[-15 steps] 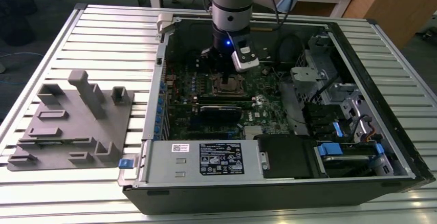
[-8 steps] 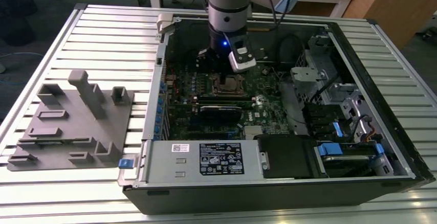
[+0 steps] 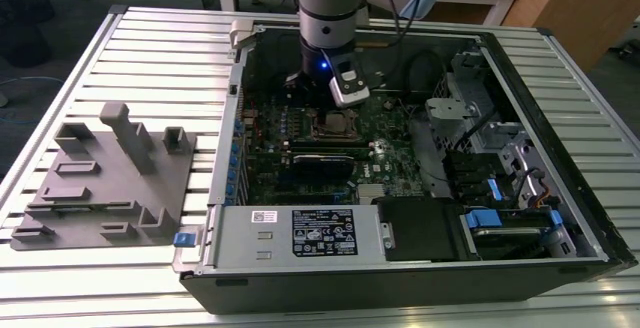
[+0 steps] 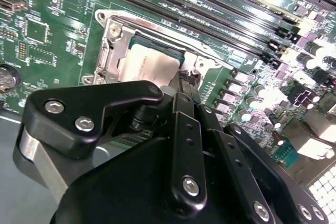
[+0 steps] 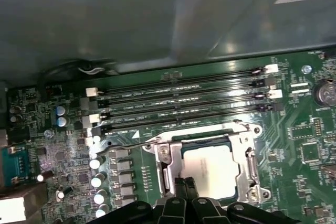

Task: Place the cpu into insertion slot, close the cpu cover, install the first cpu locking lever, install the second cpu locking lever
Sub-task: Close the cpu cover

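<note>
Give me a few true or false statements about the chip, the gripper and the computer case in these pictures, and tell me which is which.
1. The chip lies in the socket on the green board. True.
2. The gripper holds the chip high above the case. False: the chip sits in the socket, and the gripper is low inside the case, right at the socket's edge.
3. A grey parts holder lies on the table, on the exterior view's left of the computer case. True.
4. The computer case is shut with its side panel on. False: it lies open, with the board in plain sight.
</note>
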You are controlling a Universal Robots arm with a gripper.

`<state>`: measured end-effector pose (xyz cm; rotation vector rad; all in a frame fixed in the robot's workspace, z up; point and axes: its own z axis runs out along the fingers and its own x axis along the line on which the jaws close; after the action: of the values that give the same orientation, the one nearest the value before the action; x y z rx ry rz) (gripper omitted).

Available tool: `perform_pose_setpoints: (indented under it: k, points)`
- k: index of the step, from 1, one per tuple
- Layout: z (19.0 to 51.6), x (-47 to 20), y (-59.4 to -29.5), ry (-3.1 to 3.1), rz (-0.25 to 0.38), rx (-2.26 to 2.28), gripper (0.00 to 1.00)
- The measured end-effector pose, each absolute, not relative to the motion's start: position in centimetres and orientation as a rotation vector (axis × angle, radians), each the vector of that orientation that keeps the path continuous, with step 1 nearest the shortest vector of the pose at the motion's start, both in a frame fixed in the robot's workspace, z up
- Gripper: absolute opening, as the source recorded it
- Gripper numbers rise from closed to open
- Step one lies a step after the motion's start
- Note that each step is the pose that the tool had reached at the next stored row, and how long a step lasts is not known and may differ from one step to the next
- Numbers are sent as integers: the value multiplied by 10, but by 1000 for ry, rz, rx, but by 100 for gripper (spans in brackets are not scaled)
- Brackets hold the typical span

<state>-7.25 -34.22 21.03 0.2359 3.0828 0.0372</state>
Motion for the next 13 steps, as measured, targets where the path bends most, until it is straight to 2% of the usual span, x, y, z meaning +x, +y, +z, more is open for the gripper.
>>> perform_pose_setpoints:
  k: [13]
  points:
    - [207,-74,-338,3083,41,231,11]
